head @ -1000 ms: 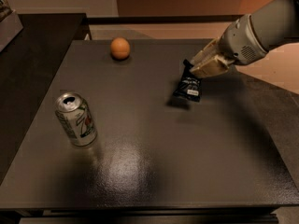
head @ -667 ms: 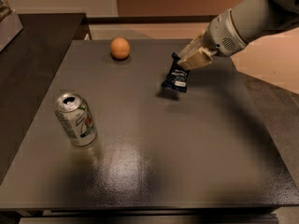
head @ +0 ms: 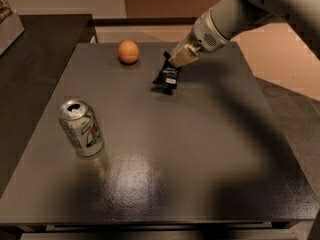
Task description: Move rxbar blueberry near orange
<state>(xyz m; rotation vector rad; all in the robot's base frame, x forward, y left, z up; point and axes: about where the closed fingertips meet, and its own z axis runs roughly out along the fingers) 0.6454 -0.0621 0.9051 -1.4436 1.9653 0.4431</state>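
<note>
The rxbar blueberry is a dark navy wrapper with white text. It hangs tilted from my gripper, its lower end close to the tabletop. My gripper comes in from the upper right and is shut on the bar's top end. The orange is a small round fruit at the back of the table, to the left of the bar and a short gap from it.
A silver soda can stands upright at the front left of the dark grey table. A darker counter adjoins the table on the left. My arm spans the back right corner.
My gripper has carried the rxbar blueberry left and toward the back of the table, closer to the orange. The can and the orange have not moved.
</note>
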